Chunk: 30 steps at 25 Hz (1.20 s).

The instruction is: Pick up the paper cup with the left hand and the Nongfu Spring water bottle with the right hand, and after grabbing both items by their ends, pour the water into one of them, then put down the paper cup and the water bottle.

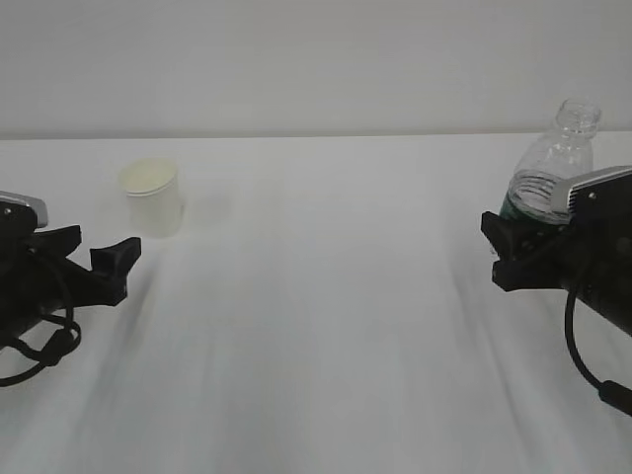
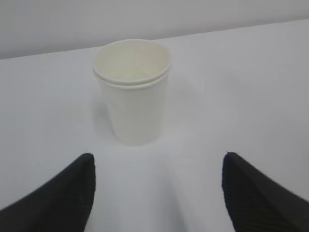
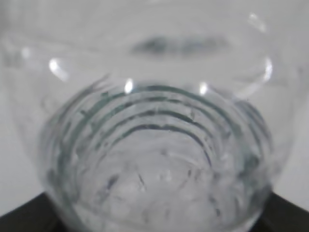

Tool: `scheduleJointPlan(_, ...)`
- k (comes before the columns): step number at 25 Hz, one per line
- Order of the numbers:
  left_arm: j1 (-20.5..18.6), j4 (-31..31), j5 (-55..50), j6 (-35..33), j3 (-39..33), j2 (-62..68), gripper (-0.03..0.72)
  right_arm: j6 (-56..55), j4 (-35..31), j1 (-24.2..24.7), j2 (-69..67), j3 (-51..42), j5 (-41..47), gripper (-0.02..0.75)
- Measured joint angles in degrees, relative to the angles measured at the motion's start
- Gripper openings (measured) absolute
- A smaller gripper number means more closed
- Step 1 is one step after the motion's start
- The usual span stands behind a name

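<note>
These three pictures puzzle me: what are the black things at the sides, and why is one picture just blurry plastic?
They are two robot arms, each ending in a claw, its end effector. The wide picture looks along a white table. The other two come from cameras on the wrists. The left end effector stands open just short of a paper cup, not touching it. The right end effector is closed around a clear water bottle, so its camera sees only ribbed plastic close up.
</note>
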<state>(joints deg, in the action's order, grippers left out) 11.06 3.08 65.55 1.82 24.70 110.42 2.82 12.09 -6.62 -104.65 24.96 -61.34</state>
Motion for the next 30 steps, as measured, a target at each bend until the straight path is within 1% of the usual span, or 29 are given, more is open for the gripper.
scheduleJointPlan(17, 0.0, 0.0, 0.0, 0.7, 10.7, 11.2, 0.589, 0.5, 0.1, 0.0, 0.0, 0.0, 0.0, 0.471)
scheduleJointPlan(30, 0.0, -0.1, 0.0, 2.2, 19.2, 17.3, 0.587, 0.8, 0.1, 0.0, 0.0, 0.0, 0.1, 0.47)
